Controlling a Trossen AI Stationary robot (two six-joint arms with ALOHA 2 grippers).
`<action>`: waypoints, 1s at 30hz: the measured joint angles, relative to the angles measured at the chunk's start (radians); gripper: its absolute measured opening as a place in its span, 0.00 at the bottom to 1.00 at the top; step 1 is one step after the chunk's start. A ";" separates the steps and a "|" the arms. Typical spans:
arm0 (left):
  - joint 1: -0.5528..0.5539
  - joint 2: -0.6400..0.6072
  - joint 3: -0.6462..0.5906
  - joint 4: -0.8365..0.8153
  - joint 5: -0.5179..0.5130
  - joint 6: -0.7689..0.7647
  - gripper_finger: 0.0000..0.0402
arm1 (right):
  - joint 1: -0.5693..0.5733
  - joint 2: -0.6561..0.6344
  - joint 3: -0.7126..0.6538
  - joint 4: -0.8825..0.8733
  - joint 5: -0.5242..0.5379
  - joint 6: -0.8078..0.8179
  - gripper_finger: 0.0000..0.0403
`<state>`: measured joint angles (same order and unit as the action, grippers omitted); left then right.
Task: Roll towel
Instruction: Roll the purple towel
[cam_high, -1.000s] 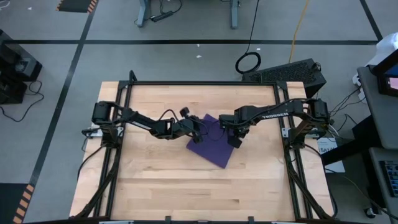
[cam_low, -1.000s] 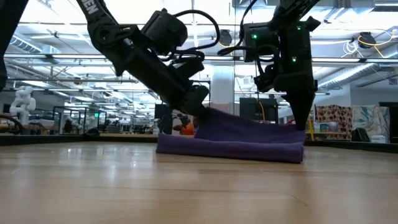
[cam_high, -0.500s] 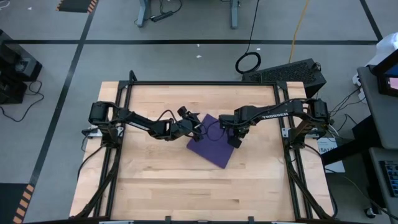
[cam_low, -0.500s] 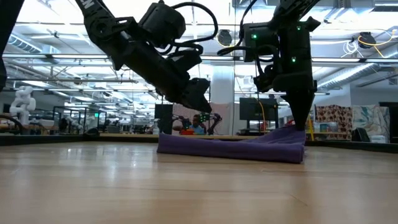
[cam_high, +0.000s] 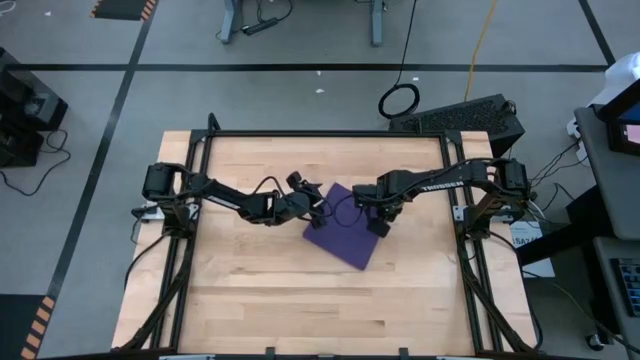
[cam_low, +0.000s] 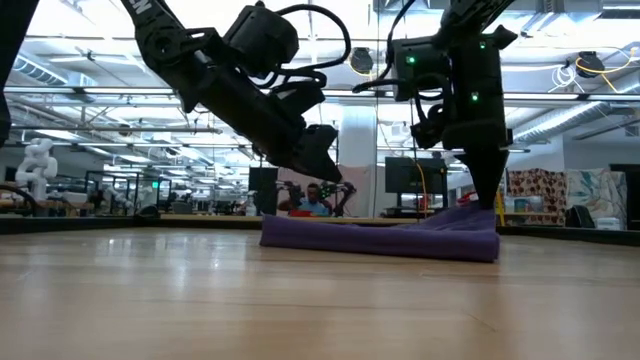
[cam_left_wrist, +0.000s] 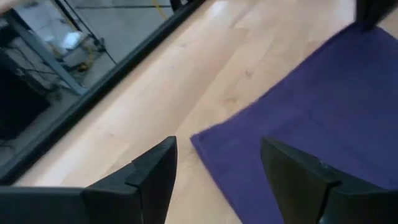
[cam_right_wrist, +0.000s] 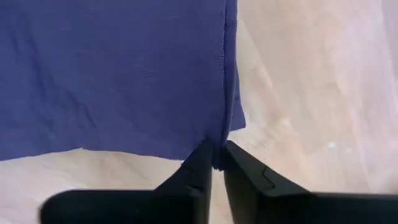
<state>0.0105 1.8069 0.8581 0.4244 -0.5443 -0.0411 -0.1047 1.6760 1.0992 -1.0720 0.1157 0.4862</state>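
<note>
The purple towel (cam_high: 345, 236) lies on the wooden table (cam_high: 250, 300), turned so that its corners point at the table's edges. In the low view the towel (cam_low: 380, 235) lies flat, and only its right end rises. My left gripper (cam_left_wrist: 217, 149) hangs open just above the towel's left corner (cam_left_wrist: 202, 140), one finger on either side, touching nothing; it also shows from above as the left gripper (cam_high: 316, 204). My right gripper (cam_high: 380, 226) points down at the towel's right corner, shut on it. My right gripper pinches the towel's edge (cam_right_wrist: 219, 138) right beside a corner (cam_right_wrist: 239, 121) between its two fingers. The fingers (cam_low: 487, 195) come from above, pointing down. That end is lifted a little off the wood and slopes down to the rest, which lies on the table.
A black frame rail (cam_high: 320, 133) runs round the tabletop. Bare wood lies toward the near edge (cam_high: 320, 320) and on the far left (cam_high: 240, 160). Both arms reach in from the sides and meet over the towel.
My left gripper has opened and let go of the towel's left end, then risen slightly. That end, held up off the wood a second ago, has dropped and now lies flat. The right end stays raised at my right gripper.
</note>
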 joint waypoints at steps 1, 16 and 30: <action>0.000 0.000 0.000 0.000 0.013 -0.005 0.58 | 0.000 0.000 0.000 -0.011 0.010 0.000 0.12; -0.102 0.000 0.000 -0.002 0.189 -0.024 0.58 | 0.113 0.000 -0.002 0.177 0.116 -0.025 0.41; -0.242 -0.008 0.000 -0.113 0.202 -0.092 0.42 | 0.399 0.001 -0.432 1.281 0.419 0.041 0.21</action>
<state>-0.2316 1.7986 0.8581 0.3111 -0.3419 -0.1331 0.2939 1.6775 0.6673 0.2089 0.5346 0.5270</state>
